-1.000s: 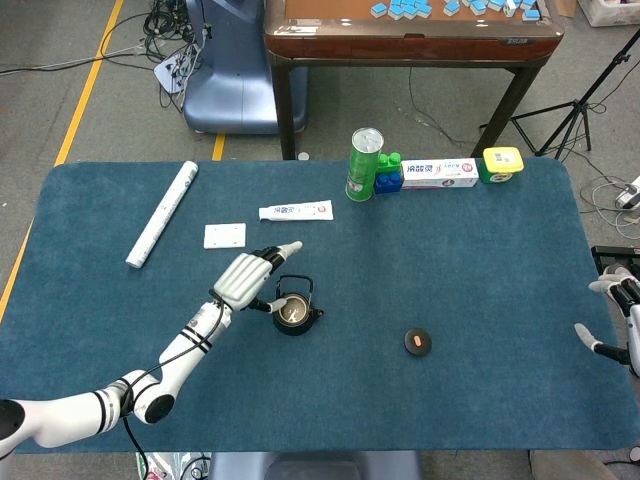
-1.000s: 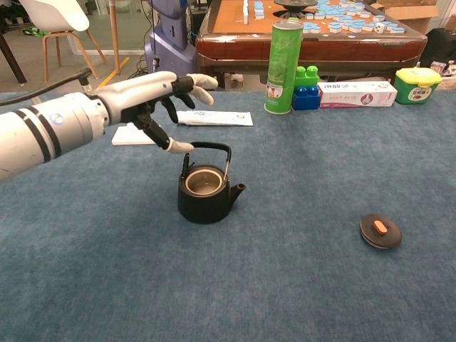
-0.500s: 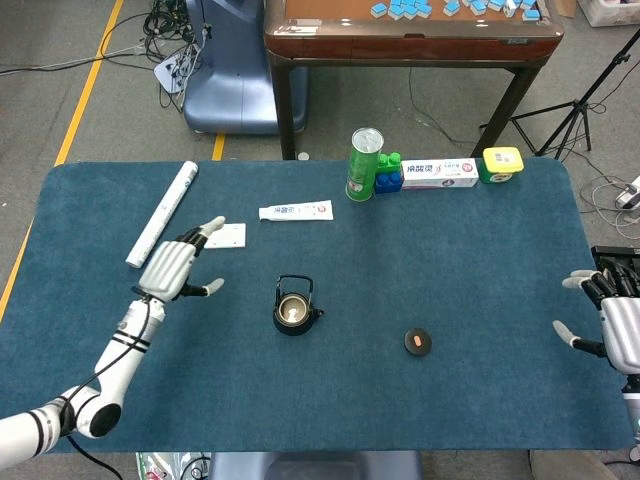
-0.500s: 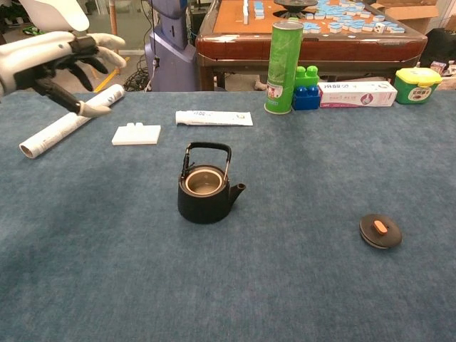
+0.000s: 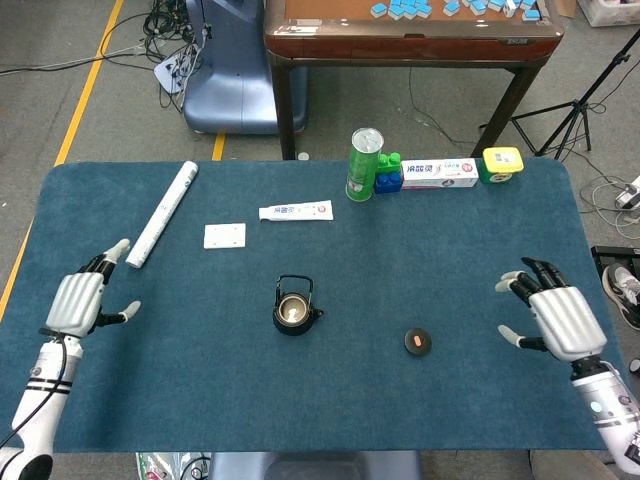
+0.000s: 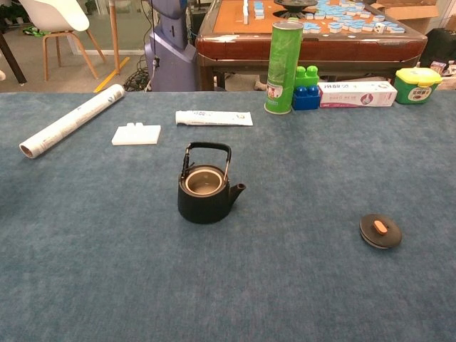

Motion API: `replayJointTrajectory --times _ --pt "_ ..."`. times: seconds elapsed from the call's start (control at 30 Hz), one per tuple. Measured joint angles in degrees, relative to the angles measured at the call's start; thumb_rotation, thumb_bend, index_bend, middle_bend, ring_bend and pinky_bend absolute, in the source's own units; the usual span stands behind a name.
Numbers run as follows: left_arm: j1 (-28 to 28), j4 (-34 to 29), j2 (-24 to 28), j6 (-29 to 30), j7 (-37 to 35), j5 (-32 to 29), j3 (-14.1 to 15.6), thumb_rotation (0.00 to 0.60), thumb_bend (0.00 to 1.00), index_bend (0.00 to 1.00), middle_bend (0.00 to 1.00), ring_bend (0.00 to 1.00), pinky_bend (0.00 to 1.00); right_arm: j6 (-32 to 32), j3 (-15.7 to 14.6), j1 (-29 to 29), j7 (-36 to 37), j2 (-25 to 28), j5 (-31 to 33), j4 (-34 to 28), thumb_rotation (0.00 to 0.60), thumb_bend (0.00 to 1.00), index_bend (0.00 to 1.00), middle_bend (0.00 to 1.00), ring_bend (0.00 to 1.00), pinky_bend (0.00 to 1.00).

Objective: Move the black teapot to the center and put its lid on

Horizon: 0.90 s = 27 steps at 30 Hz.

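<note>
The black teapot (image 5: 295, 311) (image 6: 206, 189) stands upright and uncovered near the middle of the blue table, handle raised, spout toward the right. Its black lid (image 5: 417, 342) (image 6: 380, 231), with an orange knob, lies flat on the cloth to the teapot's right. My left hand (image 5: 80, 301) hovers open far to the left near the table's edge, fingers spread and holding nothing. Over the table's right side my right hand (image 5: 557, 318) is open too, to the right of the lid. Neither hand shows in the chest view.
At the back stand a green can (image 5: 365, 164), blue and green blocks (image 5: 388, 174), a long white box (image 5: 440, 174) and a yellow container (image 5: 501, 164). A toothpaste tube (image 5: 296, 211), a white block (image 5: 224, 236) and a paper roll (image 5: 162, 213) lie back left.
My left hand moved away from the teapot's handle and drew back far to the left. My right hand moved in from the right edge toward the lid.
</note>
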Motion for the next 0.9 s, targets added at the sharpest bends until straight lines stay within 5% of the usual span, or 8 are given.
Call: replayJointTrajectory --times 0.43,0.9 --pt "7.4 -2.0 3.2 5.7 1.1 3.6 3.4 0.600 0.22 0.07 0.15 0.17 0.28 -14.2 -0.5 11.4 -5.4 -5.7 -3.0 -2.5 0.600 0.13 0.35 0.23 0.02 0.12" --pt "11.1 -4.1 4.5 7.4 -0.1 5.4 3.6 0.600 0.22 0.07 0.15 0.17 0.26 -22.7 -1.8 17.6 -14.7 -13.7 3.4 1.1 0.600 0.03 0.35 0.21 0.00 0.12"
